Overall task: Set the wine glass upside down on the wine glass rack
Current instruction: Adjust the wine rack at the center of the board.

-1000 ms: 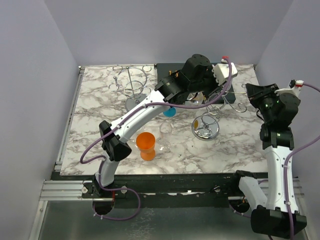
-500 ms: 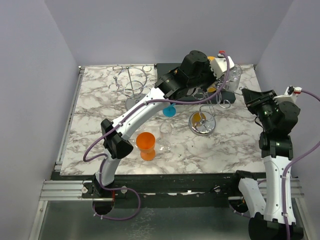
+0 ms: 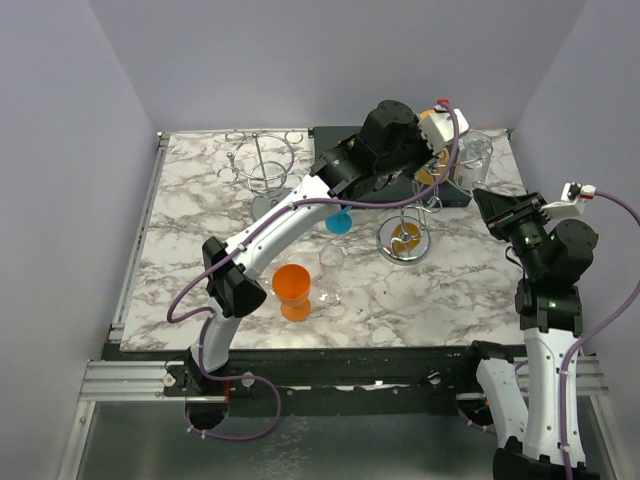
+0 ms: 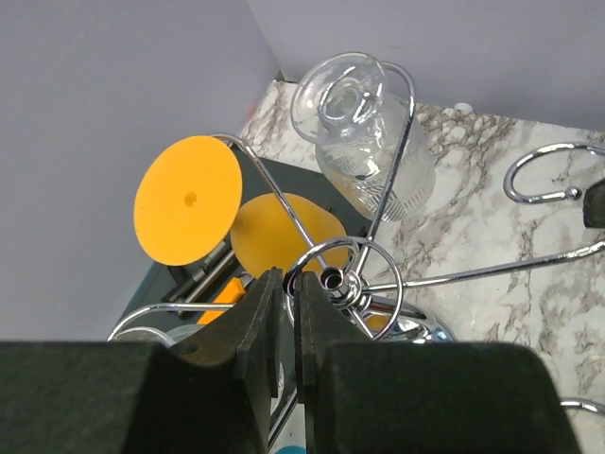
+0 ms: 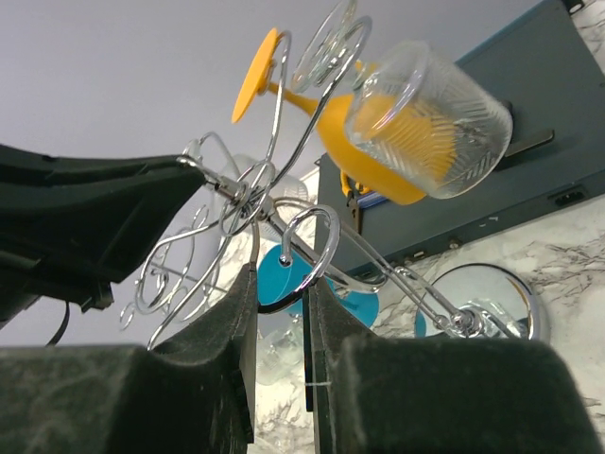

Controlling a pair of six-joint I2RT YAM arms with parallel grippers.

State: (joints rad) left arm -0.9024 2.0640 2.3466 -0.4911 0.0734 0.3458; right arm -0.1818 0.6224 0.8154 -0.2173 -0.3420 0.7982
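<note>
**Top external view.** The left arm (image 3: 290, 215) reached across the table (image 3: 200, 250) to the crown of the wine glass rack (image 3: 404, 242), which stood at the far right. The right arm (image 3: 545, 250) met the same rack from the right side. The wine glass (image 3: 472, 158), clear and ribbed, hung at the rack's far side, beside a hung orange glass (image 3: 428, 172). With 2 arms on 1 rack, the likely purpose was to steady it under the hanging load. Well apart from the rack, a loose orange glass (image 3: 292, 285) and a clear glass (image 3: 330, 272) lay near the table's middle, and a blue glass (image 3: 340, 222) sat under the left arm. A second rack (image 3: 262, 165) stood at the far left and a black box (image 3: 335, 135) lay along the far edge. None of these blocked either arm.

**Left wrist view.** The fingers of the left gripper (image 4: 286, 317) stood nearly together and appeared pinched on the wire ring at the rack's top. The wine glass hung foot up and bowl down from 1 wire loop, so placement looked complete. The orange glass hung from a neighbouring loop.

**Right wrist view.** The fingers of the right gripper (image 5: 282, 331) were likewise close together, apparently nipping a curled rack arm. The wine glass hung above, close beside the orange one. A careless release could swing them into each other.
</note>
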